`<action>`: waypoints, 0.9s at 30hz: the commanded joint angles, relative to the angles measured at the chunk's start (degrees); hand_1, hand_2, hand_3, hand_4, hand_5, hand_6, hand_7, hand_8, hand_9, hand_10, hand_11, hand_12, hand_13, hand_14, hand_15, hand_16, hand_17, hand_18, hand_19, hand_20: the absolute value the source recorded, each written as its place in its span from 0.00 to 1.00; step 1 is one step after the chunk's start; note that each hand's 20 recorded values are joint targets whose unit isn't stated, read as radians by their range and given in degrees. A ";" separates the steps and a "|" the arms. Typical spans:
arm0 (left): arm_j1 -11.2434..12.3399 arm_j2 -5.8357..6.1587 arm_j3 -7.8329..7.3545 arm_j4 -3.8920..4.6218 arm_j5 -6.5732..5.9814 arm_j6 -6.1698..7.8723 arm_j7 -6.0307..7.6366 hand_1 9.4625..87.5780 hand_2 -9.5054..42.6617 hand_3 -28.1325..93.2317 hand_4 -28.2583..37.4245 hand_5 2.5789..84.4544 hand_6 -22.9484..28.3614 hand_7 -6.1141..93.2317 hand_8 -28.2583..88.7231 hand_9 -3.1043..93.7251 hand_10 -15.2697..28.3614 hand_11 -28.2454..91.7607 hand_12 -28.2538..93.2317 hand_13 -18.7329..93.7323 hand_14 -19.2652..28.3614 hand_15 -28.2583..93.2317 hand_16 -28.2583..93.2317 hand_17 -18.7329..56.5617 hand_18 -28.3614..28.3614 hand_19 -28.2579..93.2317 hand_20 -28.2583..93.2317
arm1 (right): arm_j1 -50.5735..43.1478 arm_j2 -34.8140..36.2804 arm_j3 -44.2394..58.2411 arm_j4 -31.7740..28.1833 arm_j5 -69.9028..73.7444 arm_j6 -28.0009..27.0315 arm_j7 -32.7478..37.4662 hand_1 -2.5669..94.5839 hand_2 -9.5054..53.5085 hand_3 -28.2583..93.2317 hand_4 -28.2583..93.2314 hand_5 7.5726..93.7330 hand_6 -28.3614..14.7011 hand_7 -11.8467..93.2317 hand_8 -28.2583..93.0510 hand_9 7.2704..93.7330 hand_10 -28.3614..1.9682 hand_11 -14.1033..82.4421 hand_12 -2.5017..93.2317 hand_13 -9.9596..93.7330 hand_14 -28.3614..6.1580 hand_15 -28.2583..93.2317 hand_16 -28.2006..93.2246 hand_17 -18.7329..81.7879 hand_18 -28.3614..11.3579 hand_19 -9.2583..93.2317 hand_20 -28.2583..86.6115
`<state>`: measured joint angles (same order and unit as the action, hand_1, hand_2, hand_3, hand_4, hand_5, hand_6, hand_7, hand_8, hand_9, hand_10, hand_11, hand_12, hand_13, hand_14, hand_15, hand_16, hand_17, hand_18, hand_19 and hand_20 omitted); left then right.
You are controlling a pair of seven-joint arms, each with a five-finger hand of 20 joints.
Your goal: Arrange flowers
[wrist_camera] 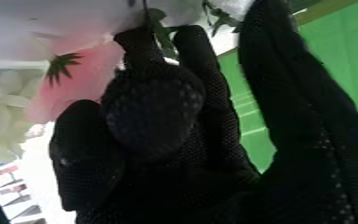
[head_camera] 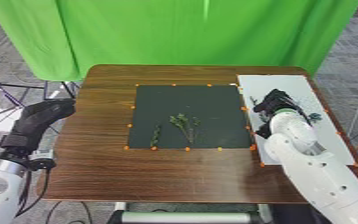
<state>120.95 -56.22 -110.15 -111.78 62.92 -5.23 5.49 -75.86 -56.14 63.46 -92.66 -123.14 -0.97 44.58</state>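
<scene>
In the head view, my right hand (head_camera: 280,101) is over the white board (head_camera: 282,84) at the table's right side. A leafy sprig (head_camera: 314,117) lies beside it on the board. My right hand (wrist_camera: 153,112) is curled round a green stem (wrist_camera: 163,36) in the right wrist view, with the stem running between its fingers. A pink flower (wrist_camera: 78,80) and white petals (wrist_camera: 7,95) are close by. Green stems (head_camera: 183,123) lie on the dark mat (head_camera: 162,100), with a thin sprig (head_camera: 156,135) to their left. My left hand (head_camera: 49,111), relaxed and empty, hangs at the left table edge.
Small orange markers (head_camera: 188,149) line the mat's edges. The brown wooden table (head_camera: 104,170) extends around the mat and the board. A green curtain (head_camera: 184,35) stands behind the far edge.
</scene>
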 commanded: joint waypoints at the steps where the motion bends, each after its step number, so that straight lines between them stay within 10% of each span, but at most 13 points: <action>1: 0.16 -0.73 -0.08 -0.47 0.28 -1.02 -1.11 0.30 0.05 0.73 0.19 0.56 0.53 0.23 0.18 0.51 0.66 0.41 0.33 0.48 0.78 0.39 0.25 0.30 0.75 0.30 0.38 | -3.45 -1.45 -3.92 1.50 -2.09 2.12 -1.58 0.59 0.00 0.73 0.07 0.66 0.63 0.29 0.19 0.79 0.44 0.31 0.24 1.00 0.79 0.68 0.43 0.86 0.51 0.99 0.58; 3: 0.10 -0.80 -0.05 -0.50 0.41 -1.20 -1.16 0.30 0.05 0.73 0.19 0.56 0.53 0.23 0.18 0.51 0.66 0.41 0.33 0.48 0.78 0.39 0.25 0.30 0.75 0.30 0.38 | -3.59 -1.64 -4.36 1.71 -1.92 3.04 -1.67 0.64 0.00 0.68 0.09 0.66 0.63 0.30 0.27 0.81 0.47 0.28 0.31 1.00 0.80 0.68 0.44 0.87 0.51 0.99 0.60; 5: -0.17 -0.79 0.14 -0.42 0.43 -1.35 -1.39 0.30 0.06 0.73 0.19 0.56 0.53 0.23 0.19 0.51 0.66 0.41 0.33 0.48 0.78 0.39 0.25 0.30 0.75 0.30 0.38 | -3.71 -1.95 -4.22 1.72 -0.85 2.81 -1.37 0.94 0.00 0.08 0.47 0.67 0.61 0.31 0.38 0.85 0.53 0.23 0.42 1.00 0.81 0.70 0.44 0.86 0.52 0.99 0.62; 6: 0.12 -0.91 0.04 -0.65 0.47 -1.28 -1.42 0.30 0.06 0.73 0.20 0.56 0.53 0.23 0.19 0.51 0.66 0.41 0.33 0.48 0.78 0.39 0.25 0.30 0.74 0.30 0.38 | -3.62 -2.14 -4.15 1.81 0.46 3.11 -1.23 0.98 0.00 0.02 0.51 0.68 0.60 0.32 0.40 0.86 0.54 0.22 0.44 1.00 0.81 0.70 0.44 0.86 0.51 0.99 0.62; 27: -0.25 -0.87 -0.14 -0.54 0.29 -2.13 -2.13 0.31 0.06 0.73 0.20 0.56 0.53 0.22 0.19 0.50 0.66 0.41 0.33 0.48 0.78 0.39 0.25 0.30 0.75 0.30 0.38 | -2.75 0.43 -3.40 -3.02 0.67 14.14 -3.38 1.00 0.00 0.05 0.60 0.82 0.57 0.37 0.44 0.97 0.58 0.29 0.55 1.00 0.83 0.71 0.46 0.86 0.51 1.00 0.64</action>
<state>120.33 -56.65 -110.01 -111.87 63.18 -6.67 3.90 -77.44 -57.34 60.70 -92.93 -118.70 11.09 42.21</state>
